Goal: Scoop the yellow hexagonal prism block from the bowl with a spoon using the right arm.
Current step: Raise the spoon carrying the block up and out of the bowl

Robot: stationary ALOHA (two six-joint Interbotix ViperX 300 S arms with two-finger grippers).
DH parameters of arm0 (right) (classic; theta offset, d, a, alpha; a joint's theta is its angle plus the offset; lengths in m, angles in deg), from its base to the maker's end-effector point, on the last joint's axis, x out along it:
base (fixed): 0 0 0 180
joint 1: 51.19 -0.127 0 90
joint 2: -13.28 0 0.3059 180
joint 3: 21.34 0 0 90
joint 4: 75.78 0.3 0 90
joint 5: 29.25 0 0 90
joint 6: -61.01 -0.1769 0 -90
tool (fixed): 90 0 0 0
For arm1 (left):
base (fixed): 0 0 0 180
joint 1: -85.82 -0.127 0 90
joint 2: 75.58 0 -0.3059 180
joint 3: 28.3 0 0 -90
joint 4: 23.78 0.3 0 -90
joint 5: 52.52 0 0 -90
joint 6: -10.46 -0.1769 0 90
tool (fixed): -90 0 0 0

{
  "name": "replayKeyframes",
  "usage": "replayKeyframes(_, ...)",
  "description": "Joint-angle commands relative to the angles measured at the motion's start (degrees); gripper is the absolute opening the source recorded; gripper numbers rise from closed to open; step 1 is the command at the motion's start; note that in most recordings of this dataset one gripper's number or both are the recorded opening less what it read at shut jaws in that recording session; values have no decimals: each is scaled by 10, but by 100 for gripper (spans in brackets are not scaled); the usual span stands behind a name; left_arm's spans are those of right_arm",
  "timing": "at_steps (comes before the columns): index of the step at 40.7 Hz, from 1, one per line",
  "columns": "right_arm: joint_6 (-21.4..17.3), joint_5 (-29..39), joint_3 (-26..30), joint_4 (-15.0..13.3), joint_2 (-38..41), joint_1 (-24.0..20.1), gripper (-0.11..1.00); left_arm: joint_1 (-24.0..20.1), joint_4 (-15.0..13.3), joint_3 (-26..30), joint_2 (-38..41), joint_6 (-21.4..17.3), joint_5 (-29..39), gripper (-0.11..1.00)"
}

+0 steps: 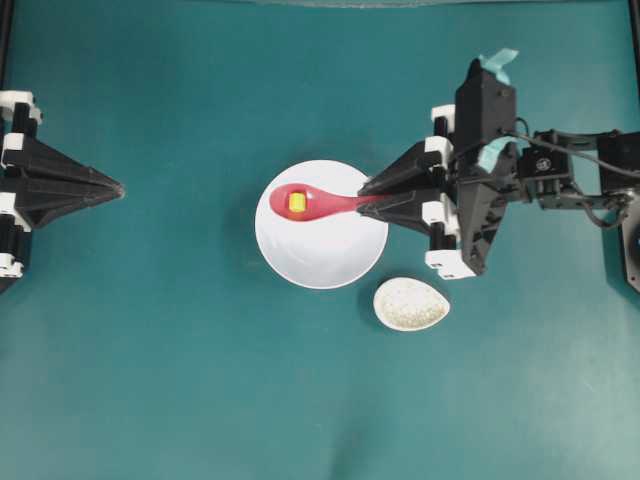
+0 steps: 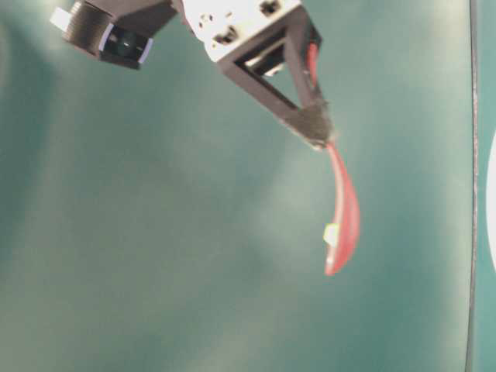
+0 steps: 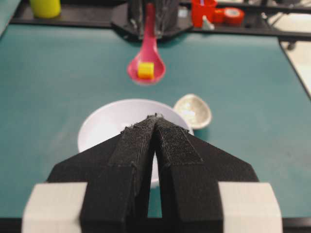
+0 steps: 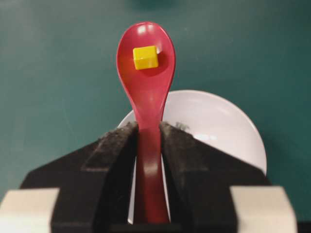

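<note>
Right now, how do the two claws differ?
The right claw is shut on the pink spoon, whose scoop carries the yellow block above the white bowl; the left claw is shut and holds nothing. The right claw reaches to the bowl's edge; the left claw sits far off at the table's side. Both have pointed black fingers.

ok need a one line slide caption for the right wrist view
Right gripper holds the pink-red spoon by its handle, yellow block resting in the scoop, raised above the white bowl.
</note>
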Motion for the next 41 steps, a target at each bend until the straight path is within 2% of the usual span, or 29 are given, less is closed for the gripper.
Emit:
replayKeyframes(1, -4, -2, 11, -4, -15, 4, 23, 0, 2, 15, 2, 1, 0, -1)
replayKeyframes(9, -9, -2, 11, -3, -23, 7, 23, 0, 2, 15, 0, 1, 26, -1)
replayKeyframes(27, -5, 1, 13, -4, -44, 25, 23, 0, 2, 17, -6, 1, 28, -1)
replayKeyframes(41, -4, 36, 14, -4, -64, 31, 23, 0, 1, 20, -25, 1, 29, -1)
